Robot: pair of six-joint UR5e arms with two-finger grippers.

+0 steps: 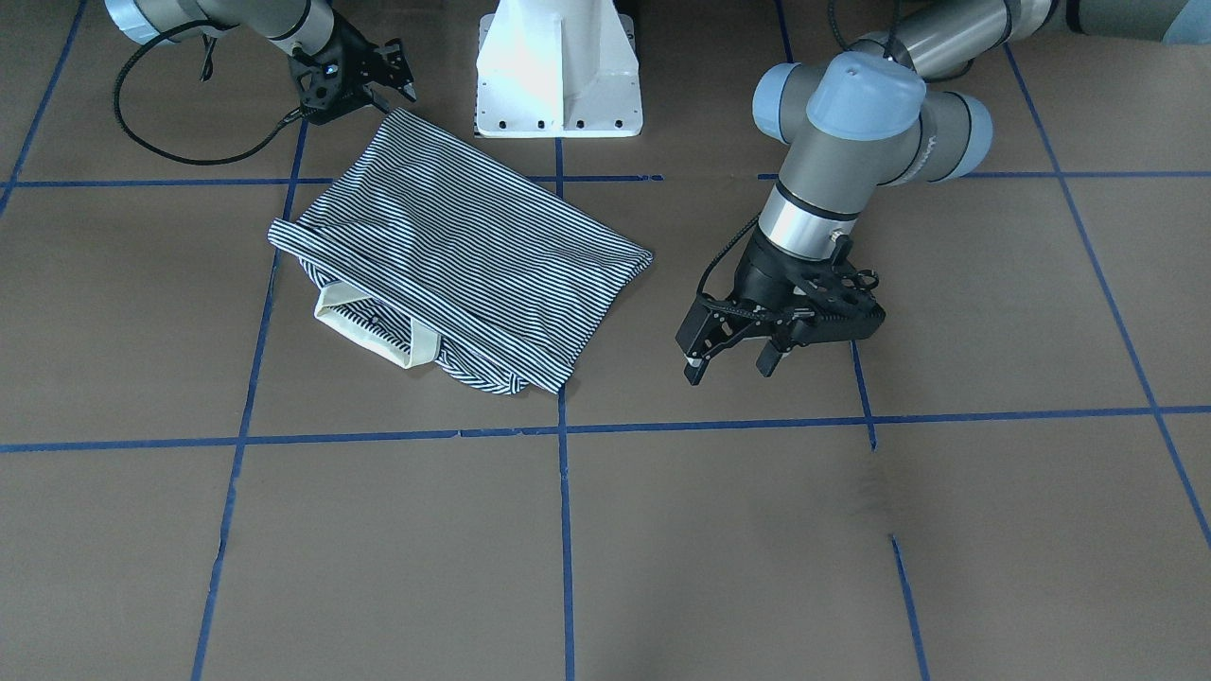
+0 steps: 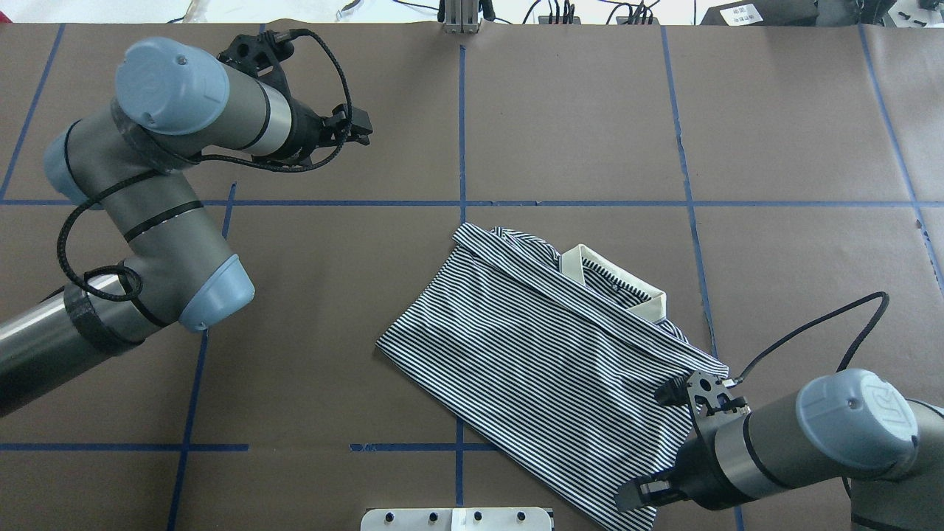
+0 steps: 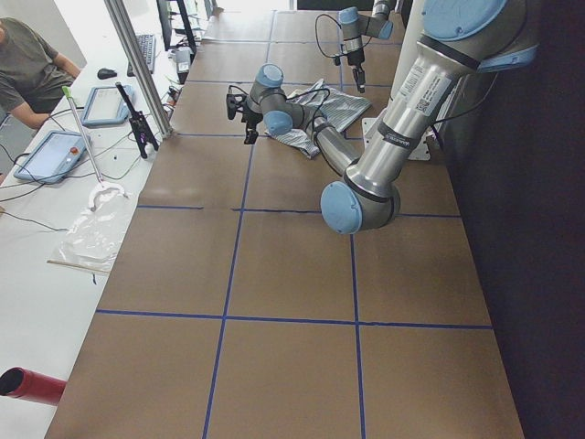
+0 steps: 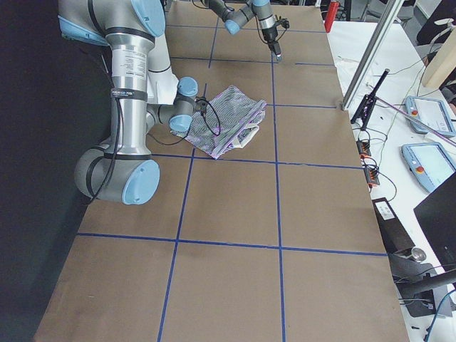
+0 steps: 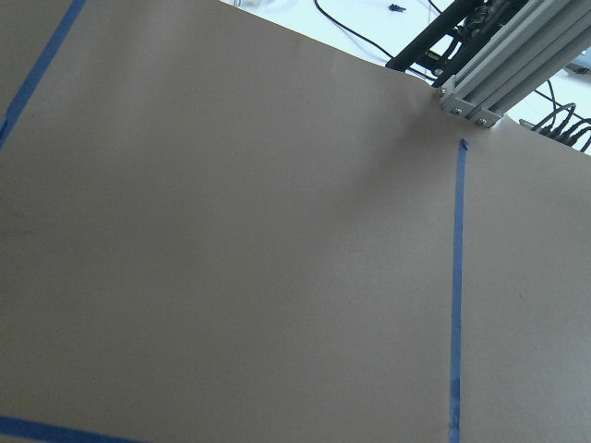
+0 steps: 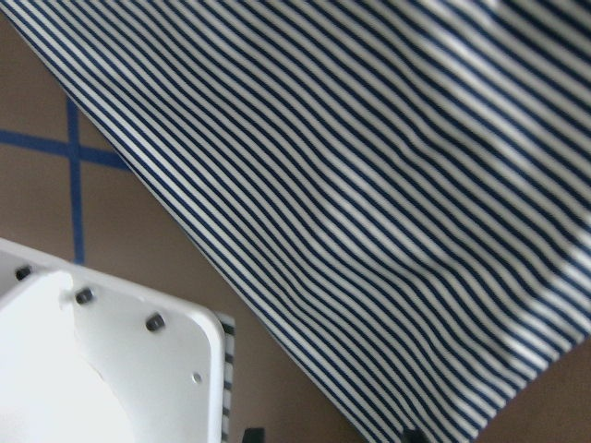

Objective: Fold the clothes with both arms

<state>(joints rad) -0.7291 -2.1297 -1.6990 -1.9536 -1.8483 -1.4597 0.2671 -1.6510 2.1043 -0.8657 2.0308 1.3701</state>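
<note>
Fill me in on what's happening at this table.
Two robot arms are working on folding a striped shirt. It lies folded over on the table, its cream collar poking out at one edge. The right gripper is open at the shirt's corner nearest the base, holding nothing. The left gripper is also open, over bare table beside the shirt, clear of it.
</note>
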